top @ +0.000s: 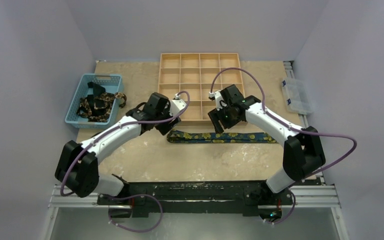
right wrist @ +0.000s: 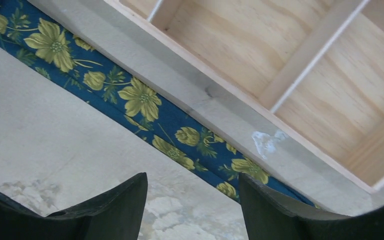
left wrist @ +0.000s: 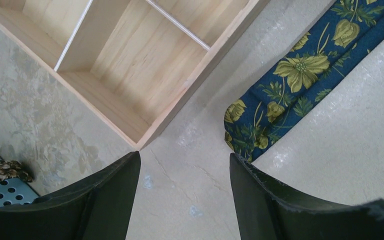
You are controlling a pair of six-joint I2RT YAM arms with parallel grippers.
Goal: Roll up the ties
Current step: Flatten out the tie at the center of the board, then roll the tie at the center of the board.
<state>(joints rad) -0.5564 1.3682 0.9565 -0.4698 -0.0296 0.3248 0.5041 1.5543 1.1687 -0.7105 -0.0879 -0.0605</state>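
The tie (top: 220,136) lies flat and unrolled on the surface (top: 180,160), stretched along the wooden tray's (top: 200,54) near edge. Both arms bend inward with wrists tipped down: the left arm (top: 115,132) hangs by the tie's left end at the tray's corner, jaws released and empty, and the right arm (top: 267,120) over its middle, jaws likewise spread, holding nothing.

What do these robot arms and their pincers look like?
The left arm and right arm are each made of smooth white tube-like segments linked by chunky black joints. A thin purple cable loops along each arm. The left gripper and right gripper each end in two matte black fingers that curve and taper. No markings are legible.
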